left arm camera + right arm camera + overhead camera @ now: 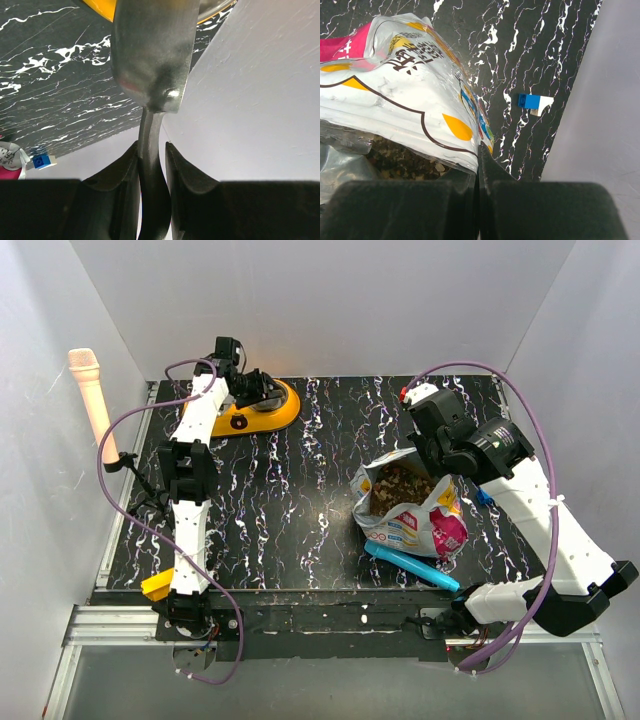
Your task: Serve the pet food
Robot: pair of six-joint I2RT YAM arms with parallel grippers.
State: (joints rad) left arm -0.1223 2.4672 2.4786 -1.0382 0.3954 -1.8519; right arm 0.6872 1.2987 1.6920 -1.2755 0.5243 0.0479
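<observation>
The printed pouch [412,512] stands open right of centre, brown kibble [402,484] showing in its mouth. My right gripper [447,462] is shut on the pouch's rim [470,160]; kibble [405,162] shows just inside the rim in the right wrist view. My left gripper [243,388] is left of centre, over the orange double bowl [268,412]. It is shut on the handle of the grey metal scoop [152,55], whose bowl hangs in front of the orange bowl's edge [102,9]. I cannot tell what is in the scoop.
A blue bag clip [411,566] lies in front of the pouch. A small blue-and-white piece [484,497] lies right of the pouch, also in the right wrist view [532,102]. A tan handle [92,400] leans at the left wall. White walls enclose the table.
</observation>
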